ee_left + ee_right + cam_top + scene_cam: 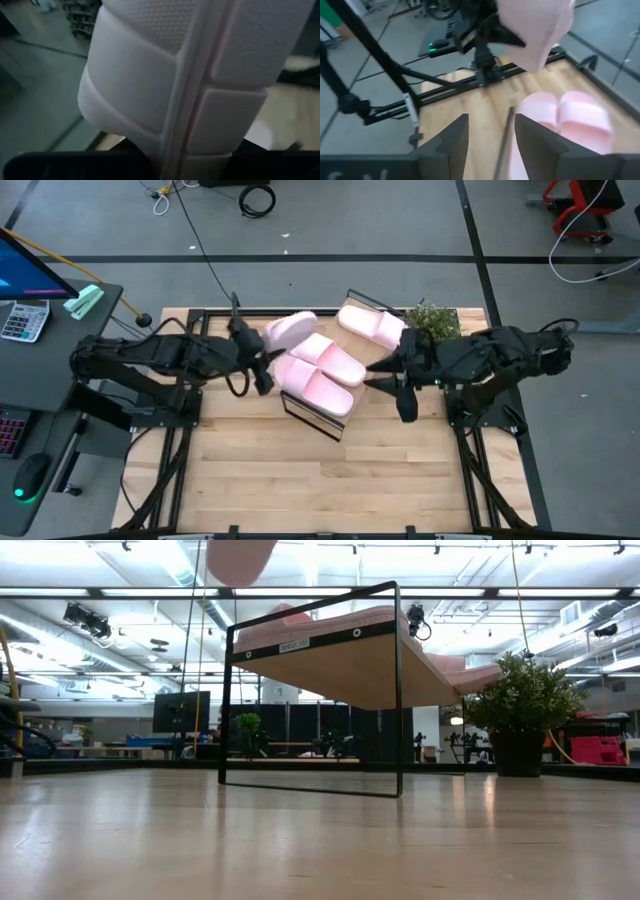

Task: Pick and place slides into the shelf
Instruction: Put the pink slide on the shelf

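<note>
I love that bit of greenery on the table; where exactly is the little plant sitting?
In the high view the plant stands at the table's far right edge, beside the lone pink slide and just behind the right gripper.

The slides (318, 370) look like soft matt pale pink foam; the one in the left tool (258, 360) shows a finely dimpled, grooved sole (200, 75). The shelf (340, 650) has a smooth light wood board on a thin black metal frame. The worktop (300, 480) is pale wood with a slight sheen. The right tool (490, 135) has matt dark fingers (452, 140).
</note>
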Motion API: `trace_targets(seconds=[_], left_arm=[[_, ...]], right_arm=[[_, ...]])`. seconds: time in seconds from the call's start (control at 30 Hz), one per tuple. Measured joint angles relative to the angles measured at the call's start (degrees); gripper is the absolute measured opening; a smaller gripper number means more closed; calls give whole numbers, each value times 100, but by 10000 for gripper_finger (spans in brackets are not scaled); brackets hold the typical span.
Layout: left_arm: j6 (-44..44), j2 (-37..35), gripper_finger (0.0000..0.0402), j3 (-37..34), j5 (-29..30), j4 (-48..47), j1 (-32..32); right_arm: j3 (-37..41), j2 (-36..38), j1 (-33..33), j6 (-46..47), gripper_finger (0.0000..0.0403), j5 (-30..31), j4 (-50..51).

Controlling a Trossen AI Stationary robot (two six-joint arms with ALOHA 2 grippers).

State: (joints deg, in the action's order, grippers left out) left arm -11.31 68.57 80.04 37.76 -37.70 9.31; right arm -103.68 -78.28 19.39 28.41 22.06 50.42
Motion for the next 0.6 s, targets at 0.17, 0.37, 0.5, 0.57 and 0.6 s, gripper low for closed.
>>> trace_targets(seconds=[0.17,0.37,0.5,0.57,0.6], left_arm=[[972,376,104,-4,618,333,-58],[2090,977,108,-2,1020,848,-142],[2878,1452,103,188,1292,1094,-264],[3360,1713,104,346,1497,1237,-358],[3564,1837,106,451,1508,1394,-396]], right_arm=[[0,113,-333,-426,165,2,61],[0,232,-523,-1766,165,-96,398],[0,281,-675,-2250,165,-92,821],[0,302,-766,-2460,165,-81,1035],[0,303,-802,-2562,165,-61,1169]])
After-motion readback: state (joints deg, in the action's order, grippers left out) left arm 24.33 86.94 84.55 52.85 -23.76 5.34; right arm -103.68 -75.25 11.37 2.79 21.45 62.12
